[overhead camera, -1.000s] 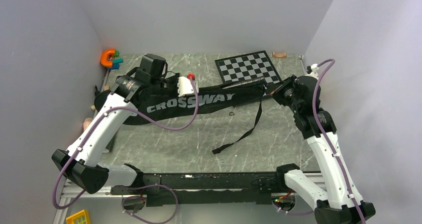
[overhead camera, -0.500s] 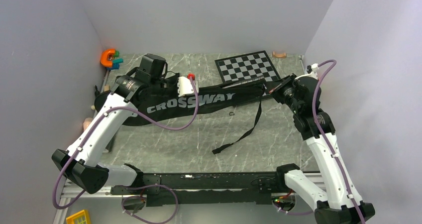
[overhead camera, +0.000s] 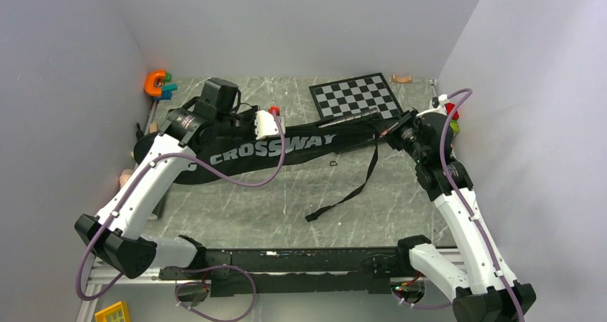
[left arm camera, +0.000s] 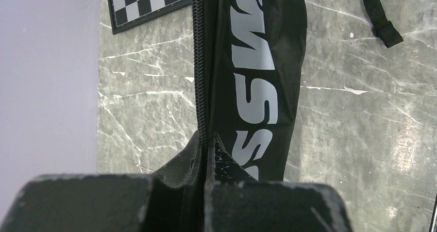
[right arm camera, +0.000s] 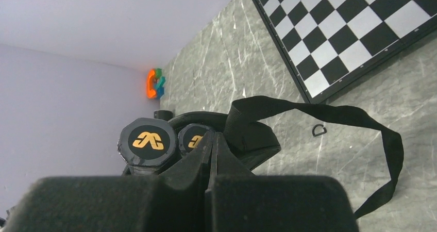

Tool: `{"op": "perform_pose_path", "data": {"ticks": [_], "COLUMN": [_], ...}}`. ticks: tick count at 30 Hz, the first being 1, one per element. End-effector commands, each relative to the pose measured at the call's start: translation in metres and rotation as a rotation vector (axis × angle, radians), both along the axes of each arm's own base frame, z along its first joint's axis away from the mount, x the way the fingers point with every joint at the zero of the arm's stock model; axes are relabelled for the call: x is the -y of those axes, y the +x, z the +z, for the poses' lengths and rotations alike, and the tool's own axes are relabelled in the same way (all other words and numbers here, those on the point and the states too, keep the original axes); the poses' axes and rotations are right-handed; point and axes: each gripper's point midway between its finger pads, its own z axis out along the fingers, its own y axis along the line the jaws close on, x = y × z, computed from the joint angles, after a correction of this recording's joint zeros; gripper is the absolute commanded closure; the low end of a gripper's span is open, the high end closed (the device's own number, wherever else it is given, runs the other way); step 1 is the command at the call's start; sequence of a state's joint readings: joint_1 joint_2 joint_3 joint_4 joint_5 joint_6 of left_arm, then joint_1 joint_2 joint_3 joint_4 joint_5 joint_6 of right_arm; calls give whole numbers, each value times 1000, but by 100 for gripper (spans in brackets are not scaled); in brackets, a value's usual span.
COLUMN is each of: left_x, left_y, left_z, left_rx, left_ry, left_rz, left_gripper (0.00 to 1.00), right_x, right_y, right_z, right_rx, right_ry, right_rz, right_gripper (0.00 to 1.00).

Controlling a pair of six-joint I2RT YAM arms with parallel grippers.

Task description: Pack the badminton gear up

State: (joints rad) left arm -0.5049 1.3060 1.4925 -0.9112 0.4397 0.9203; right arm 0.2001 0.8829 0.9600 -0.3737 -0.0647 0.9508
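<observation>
The black racket bag (overhead camera: 308,142) lies stretched across the table (overhead camera: 250,207) — the left jaws are clenched on its zipper line (left arm camera: 200,77) at the wide part, and the right jaws are pinched tight on the fabric of the narrow end, just beside two racket handle caps (right arm camera: 147,142) that stick out there. In my judgement the left side holds the bag still while the right works at the narrow end — the strap (right arm camera: 335,116) trails loose.

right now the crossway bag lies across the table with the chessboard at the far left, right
No: the chessboard sits at the far right, as the top external view shows. The CROSSWAY bag does lie across the table.
</observation>
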Motion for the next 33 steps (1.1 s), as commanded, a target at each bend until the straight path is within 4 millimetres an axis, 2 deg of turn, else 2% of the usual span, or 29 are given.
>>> {"op": "perform_pose_path", "data": {"ticks": [1, 6, 8, 11, 13, 18, 22, 26, 31, 33], "left_x": [11, 15, 16, 15, 13, 11, 11, 10, 9, 8], "left_y": [-1, -1, -1, -2, -3, -6, -7, -8, -9, -10], "left_z": [30, 29, 28, 28, 28, 27, 28, 29, 28, 29], "left_rx": [78, 65, 64, 68, 75, 75, 77, 81, 82, 84], "left_ry": [-86, -91, -86, -81, -74, -73, -74, -74, -71, -70], "left_rz": [-39, -45, -47, -45, -43, -44, -45, -50, -48, -47], "left_gripper": [100, 100, 100, 100, 100, 100, 100, 100, 100, 100], "right_x": [-23, -43, -46, -30, -8, 30, 42, 39, 23, 17], "right_y": [-4, -9, -10, -15, -18, -29, -35, -29, -13, -9], "right_z": [15, 4, -4, -5, 0, 25, 51, 65, 61, 58], "right_rx": [63, 47, 17, -8, -19, 8, 55, 88, 94, 92], "right_ry": [28, 6, -17, -74, -138, -243, -277, -262, -213, -192], "right_rz": [89, 150, 152, 100, 27, -76, -117, -113, -66, -48], "right_gripper": [100, 100, 100, 100, 100, 98, 89, 89, 100, 100]}}
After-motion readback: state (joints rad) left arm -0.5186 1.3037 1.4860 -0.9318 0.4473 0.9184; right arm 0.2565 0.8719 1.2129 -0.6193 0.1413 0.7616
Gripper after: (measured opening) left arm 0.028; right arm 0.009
